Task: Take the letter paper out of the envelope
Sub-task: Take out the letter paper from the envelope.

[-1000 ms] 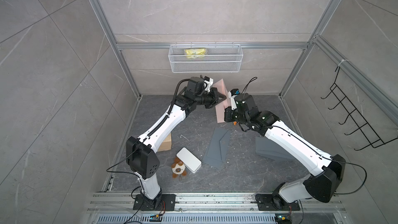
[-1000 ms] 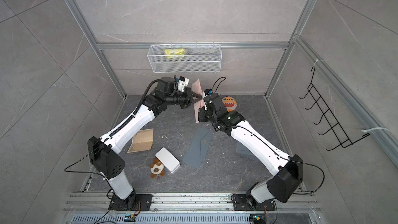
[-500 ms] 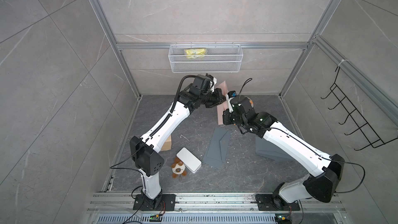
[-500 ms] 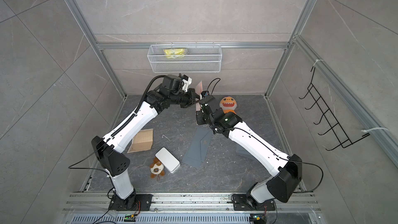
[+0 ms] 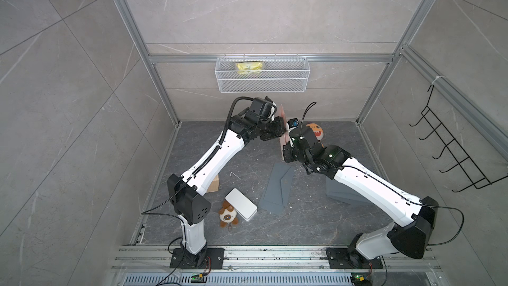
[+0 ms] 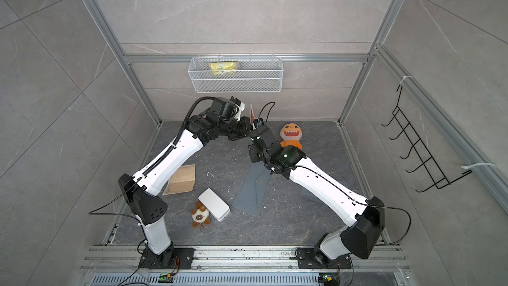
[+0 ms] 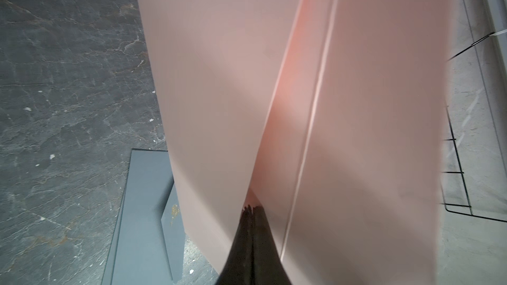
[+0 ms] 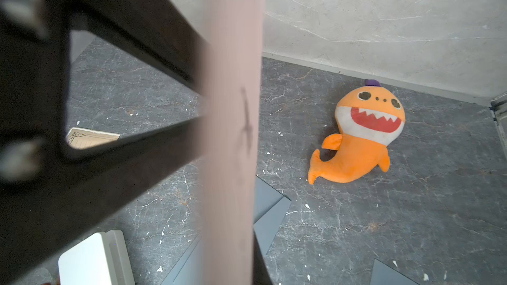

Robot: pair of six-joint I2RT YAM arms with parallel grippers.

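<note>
While the envelope (image 5: pixel 283 114) is held upright above the tabletop (image 5: pixel 247 155), mid-frame in both top views, only the right jaw is clamped on its pink sheets, the left shut empty at its opening; the letter, likely still inside, should be drawn out straight and slowly.

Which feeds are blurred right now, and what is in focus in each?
Left wrist: pink paper fills the picture, soft, one edge smeared; grey envelope sharp. Right wrist: the paper and black bracket blurred, orange plush sharp. Both top views: crisp, evenly lit.
</note>
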